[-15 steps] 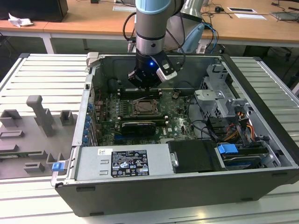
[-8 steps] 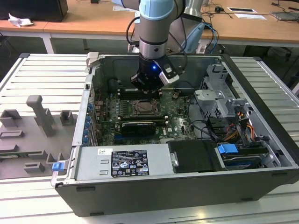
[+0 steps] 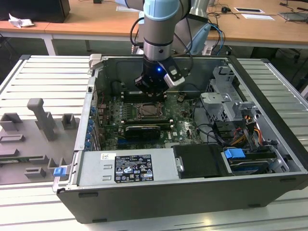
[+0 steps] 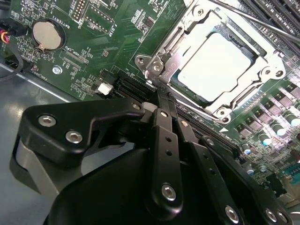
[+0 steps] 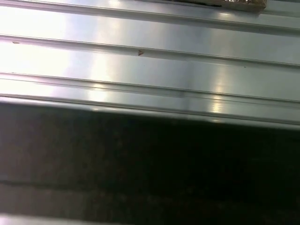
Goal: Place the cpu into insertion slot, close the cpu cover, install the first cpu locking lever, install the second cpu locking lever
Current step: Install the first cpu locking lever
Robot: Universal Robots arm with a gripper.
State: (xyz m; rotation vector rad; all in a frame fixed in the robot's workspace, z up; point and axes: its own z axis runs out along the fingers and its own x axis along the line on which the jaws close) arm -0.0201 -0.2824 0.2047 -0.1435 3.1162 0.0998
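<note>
Inside the open black steel case (image 3: 269, 110), on the ribbed aluminium surface (image 3: 43, 82), lies the green board (image 3: 185, 127) with fine solder detail. Gripper (image 3: 150, 90) hangs over it, matte black, bolted linkage plates. In the second wrist view the gripper (image 4: 161, 96) has its fingers (image 4: 165, 136) pressed together into one narrow black stack, pinching nothing that shows.

Cpu (image 4: 216, 63): flat square, pale silvery face, washed bright by glare, seated in the slot (image 4: 176, 79). Cover (image 4: 262, 58), thin shiny stamped metal frame, lies down flat around the cpu, screws at its corners. A thin wire lever (image 4: 258, 22) runs along the cover's far edge; cannot tell if latched.

Second wrist view: cpu sits at about 1 o'clock from the fingertips, just beyond them, not touching; tips are near the cover's corner screw (image 4: 155, 68). Round silver coin cell (image 4: 47, 33) at 10 o'clock from the tips, well apart.

Exterior view: the slot (image 3: 147, 111) is at 6 o'clock from the gripper, close. Grey plastic fixture blocks (image 3: 41, 125) rest on the surface at 9 o'clock from the case. First wrist view: ribbed aluminium (image 5: 150, 56) above a dark band.
</note>
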